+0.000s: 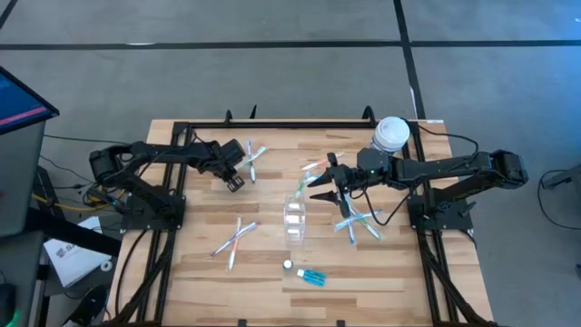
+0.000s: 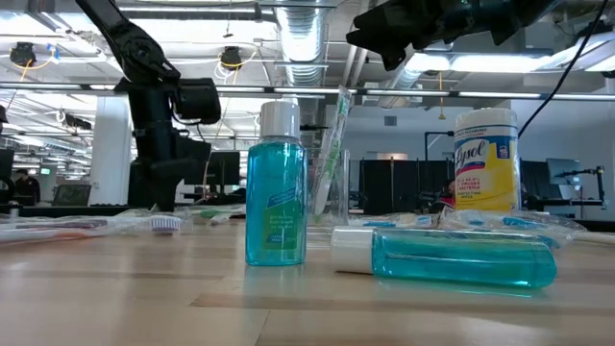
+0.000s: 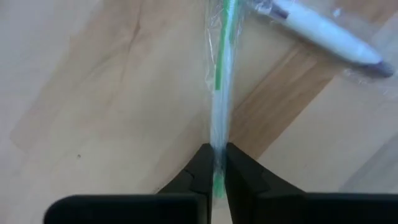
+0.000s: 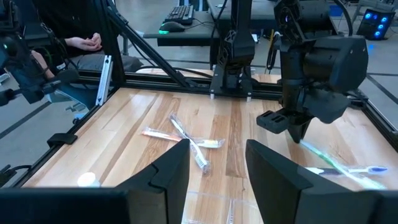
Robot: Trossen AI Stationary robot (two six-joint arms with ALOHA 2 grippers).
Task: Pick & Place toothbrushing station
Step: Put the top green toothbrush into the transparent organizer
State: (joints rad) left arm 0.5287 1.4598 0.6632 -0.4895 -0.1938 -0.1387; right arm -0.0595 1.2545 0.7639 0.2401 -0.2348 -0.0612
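now the left gripper (image 1: 238,179) is pinching a wrapped green toothbrush (image 3: 221,87).
from above, the clear tumbler (image 1: 294,216) stands mid-table, and the right gripper (image 1: 320,195) is spread open just beside it. down low, one little blue tube (image 2: 276,197) stands up and another (image 2: 444,256) lies flat. the right wrist view shows empty fingers (image 4: 168,174).

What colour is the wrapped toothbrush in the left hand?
Green and white wrapped toothbrush, pinched in the left hand; clearest in the left wrist view.
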